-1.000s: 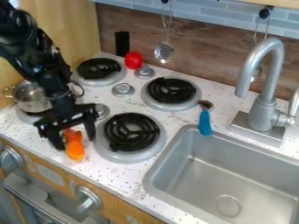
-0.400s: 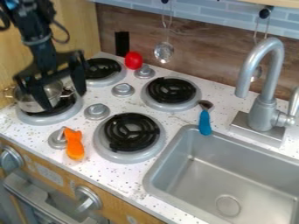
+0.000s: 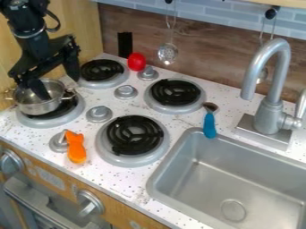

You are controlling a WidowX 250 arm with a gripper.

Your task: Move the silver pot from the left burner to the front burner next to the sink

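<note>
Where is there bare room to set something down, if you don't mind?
The sink basin is bare. So is the counter in front of the front-right burner, and a smaller patch between the blue-handled utensil and faucet. It's crowded at left: the gripper over the pot, the orange object by a knob.

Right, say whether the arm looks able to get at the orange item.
Likely yes: nothing covers the orange item, though the knob beside it may crowd the gripper, whose jaws hang open by the pot.
</note>
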